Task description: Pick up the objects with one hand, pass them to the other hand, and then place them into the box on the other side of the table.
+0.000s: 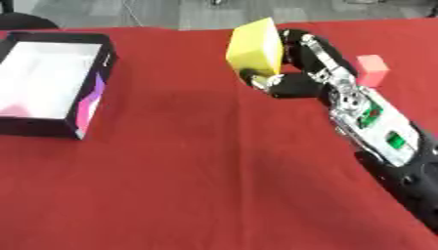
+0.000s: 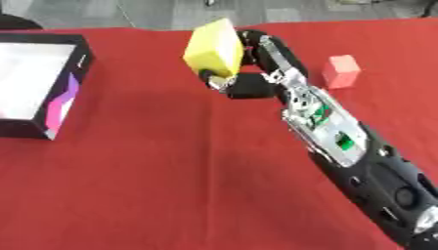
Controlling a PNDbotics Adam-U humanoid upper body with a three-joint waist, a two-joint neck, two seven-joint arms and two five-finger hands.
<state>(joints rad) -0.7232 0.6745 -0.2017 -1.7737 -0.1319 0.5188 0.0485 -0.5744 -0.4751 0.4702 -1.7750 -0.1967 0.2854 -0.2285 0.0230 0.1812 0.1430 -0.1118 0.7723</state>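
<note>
Gripping the yellow block (image 1: 254, 46) between curled fingers and thumb, the right hand (image 1: 295, 73) holds it above the red tablecloth (image 1: 214, 171), well to the right of the box (image 1: 51, 85). The pink block (image 2: 341, 71) sits farther right of the box, just beyond the arm. The left hand is out of sight. A good handover probably needs the block's free face presented boxward.
</note>
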